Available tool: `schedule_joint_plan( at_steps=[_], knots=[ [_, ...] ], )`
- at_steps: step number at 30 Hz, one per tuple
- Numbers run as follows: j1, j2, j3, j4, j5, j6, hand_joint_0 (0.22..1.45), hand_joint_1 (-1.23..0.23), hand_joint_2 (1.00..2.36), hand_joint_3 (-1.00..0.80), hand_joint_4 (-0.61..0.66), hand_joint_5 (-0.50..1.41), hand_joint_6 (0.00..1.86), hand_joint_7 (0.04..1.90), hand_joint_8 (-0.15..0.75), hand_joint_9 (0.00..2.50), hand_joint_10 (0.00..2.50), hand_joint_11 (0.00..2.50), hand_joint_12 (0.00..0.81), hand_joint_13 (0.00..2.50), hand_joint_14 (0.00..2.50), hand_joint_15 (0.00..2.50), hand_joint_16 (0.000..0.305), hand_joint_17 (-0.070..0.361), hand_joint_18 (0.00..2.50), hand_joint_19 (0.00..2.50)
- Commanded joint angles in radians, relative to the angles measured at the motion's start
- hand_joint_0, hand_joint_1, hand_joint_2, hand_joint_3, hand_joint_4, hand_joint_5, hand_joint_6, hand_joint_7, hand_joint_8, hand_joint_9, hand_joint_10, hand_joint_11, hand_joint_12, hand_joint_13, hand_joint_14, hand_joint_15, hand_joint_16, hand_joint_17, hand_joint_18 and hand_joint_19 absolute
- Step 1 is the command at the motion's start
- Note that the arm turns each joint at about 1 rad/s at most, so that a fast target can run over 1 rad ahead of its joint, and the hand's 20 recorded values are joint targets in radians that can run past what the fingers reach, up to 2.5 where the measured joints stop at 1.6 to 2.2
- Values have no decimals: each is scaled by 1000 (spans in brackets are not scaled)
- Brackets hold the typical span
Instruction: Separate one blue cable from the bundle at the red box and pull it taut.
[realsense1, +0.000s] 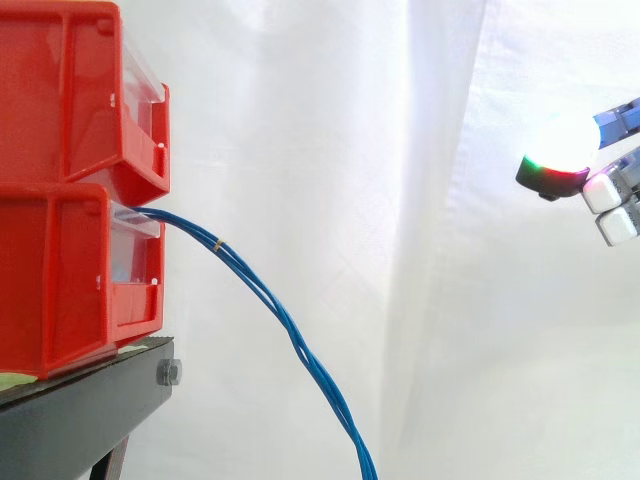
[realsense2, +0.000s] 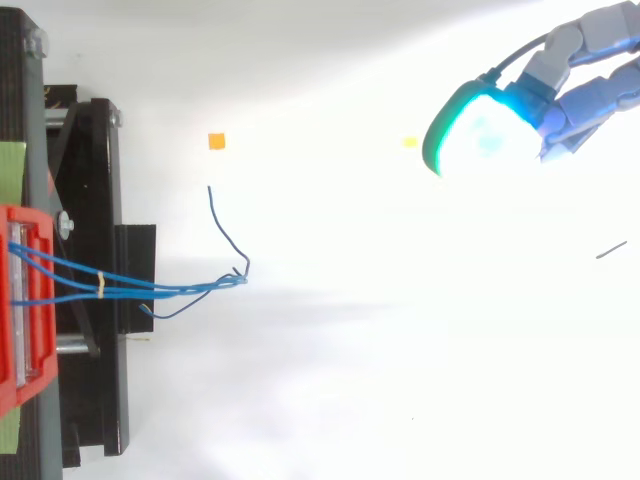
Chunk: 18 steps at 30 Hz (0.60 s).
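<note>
Everything sits on a black stand (realsense1: 80, 420) with a silver bolt (realsense1: 169, 373) on its near corner. A lower red bin (realsense1: 60, 280) rests straight on its top, and an upper red bin (realsense1: 60, 90) is stacked right on that one. A bit of pale green tape (realsense1: 14, 380) peeks out on the stand under the bottom bin. From above, the white sheet (realsense2: 330, 400) beside the stand has a small orange square (realsense2: 217, 141) and a yellow fleck (realsense2: 409, 142) on it.
</note>
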Motion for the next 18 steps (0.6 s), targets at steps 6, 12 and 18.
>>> schedule_joint_plan(
  at_steps=[6, 12, 18],
  knots=[
    [3, -1, 1, -4, -1, -2, 524, -756, 1000, -500, 222, -205, 502, 715, 273, 598, 8, 250, 365, 561, 14, 313, 52, 116, 497, 545],
    [21, -49, 3, 82, 28, -9, 523, -768, 1000, -500, 221, -205, 502, 723, 274, 583, 8, 254, 371, 431, 10, 248, 48, 109, 332, 473],
    [35, -155, 101, 87, 35, -9, 543, -781, 1000, -496, 216, -204, 502, 733, 271, 621, 11, 334, 360, 471, 12, 277, 45, 100, 358, 468]
  ],
)
